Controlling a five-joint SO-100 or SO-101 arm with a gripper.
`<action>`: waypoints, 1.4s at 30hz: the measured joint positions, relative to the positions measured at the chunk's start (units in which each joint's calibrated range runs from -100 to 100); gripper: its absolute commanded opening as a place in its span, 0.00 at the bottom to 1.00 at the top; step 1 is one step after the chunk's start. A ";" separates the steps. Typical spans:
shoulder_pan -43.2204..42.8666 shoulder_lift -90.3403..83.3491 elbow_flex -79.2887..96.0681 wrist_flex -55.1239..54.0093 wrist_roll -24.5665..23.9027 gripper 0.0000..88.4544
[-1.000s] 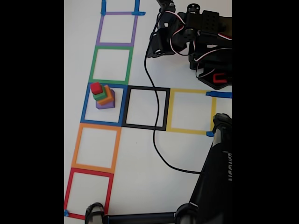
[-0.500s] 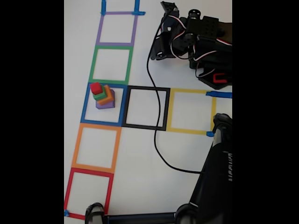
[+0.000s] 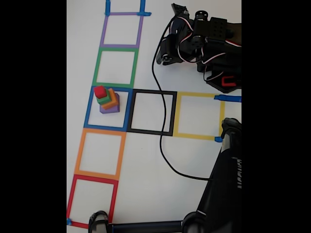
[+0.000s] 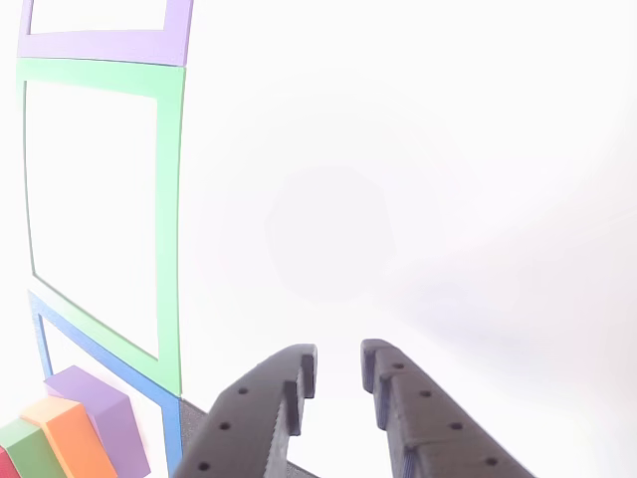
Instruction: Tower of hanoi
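Nothing moved yet, by the look of it: all four cubes sit stacked as one tower inside the blue tape square (image 3: 108, 108) in the fixed view, purple cube (image 3: 110, 108) at the base, orange cube (image 3: 111, 99) on it, then green cube (image 3: 103, 100), red cube (image 3: 99, 91) on top. Whole transfer remains; first job is likely lifting the red one. The arm (image 3: 201, 41) stands at about 2 o'clock from the tower, well apart. In the other view the gripper (image 4: 338, 364) hangs over bare table, jaws a narrow gap apart and holding nothing; the stack lies at roughly 8 o'clock from the tips, near the lower left corner.
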 measured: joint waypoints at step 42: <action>0.23 0.00 0.00 1.29 -19.78 0.02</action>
